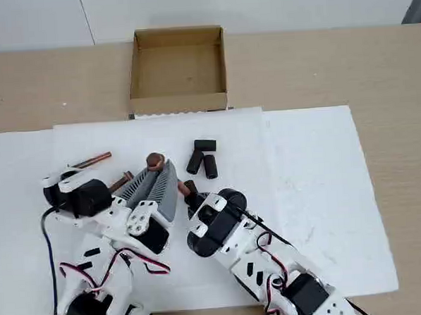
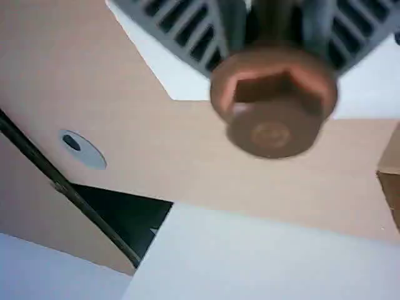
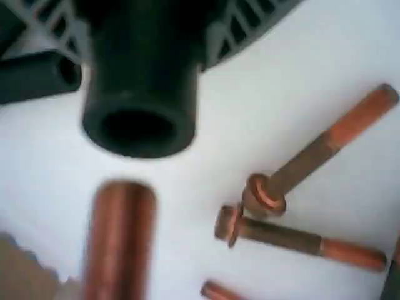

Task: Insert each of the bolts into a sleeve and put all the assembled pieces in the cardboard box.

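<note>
White paper point(image 1: 318, 194) covers the middle of the table in the high view. The cardboard box point(image 1: 179, 103) stands open at top centre with no assembled piece in it, so I judge the task barely begun.

At lower left the left gripper point(image 1: 160, 171) is clenched on a copper bolt point(image 2: 273, 103), whose head pokes past the fingertips toward the box. Just right of it, at centre, the right gripper point(image 3: 147, 19) grasps a black sleeve point(image 3: 140, 106) with its bore facing outward. A copper shank end point(image 3: 119, 237) sits near that bore but off its axis, and I cannot tell which bolt it belongs to. Spare sleeves point(image 1: 210, 166) lie clustered just above the grippers, and loose bolts point(image 1: 91, 161) rest on the paper at left.

The main risk is misalignment. If the shank meets the sleeve's rim instead of the hole, the push could twist the sleeve in its grip or knock it free. The two grippers are close together, so a small sideways correction may make their fingers collide. The spare sleeves are near enough to be clipped, and being round they would roll away. A bolt held only near its head could also pivot under load and slip
</note>
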You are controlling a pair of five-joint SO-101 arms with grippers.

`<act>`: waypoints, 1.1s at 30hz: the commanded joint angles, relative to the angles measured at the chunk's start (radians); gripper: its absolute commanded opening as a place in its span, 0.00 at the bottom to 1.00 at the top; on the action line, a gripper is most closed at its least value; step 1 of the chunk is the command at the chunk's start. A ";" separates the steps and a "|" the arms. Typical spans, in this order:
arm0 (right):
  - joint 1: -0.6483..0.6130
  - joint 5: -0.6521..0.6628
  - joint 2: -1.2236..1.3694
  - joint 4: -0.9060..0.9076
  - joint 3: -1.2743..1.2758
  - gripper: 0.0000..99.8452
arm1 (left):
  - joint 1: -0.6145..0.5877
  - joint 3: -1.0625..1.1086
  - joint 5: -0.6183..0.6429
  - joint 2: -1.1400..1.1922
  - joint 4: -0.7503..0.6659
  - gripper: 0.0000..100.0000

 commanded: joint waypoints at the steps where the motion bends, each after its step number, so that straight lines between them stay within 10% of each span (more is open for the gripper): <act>1: -0.005 0.014 -0.004 -0.059 -0.012 0.00 | 0.012 -0.004 0.008 -0.006 -0.032 0.00; 33: 0.001 0.061 -0.004 -0.065 -0.051 0.00 | 0.126 0.044 -0.087 -0.009 0.222 0.00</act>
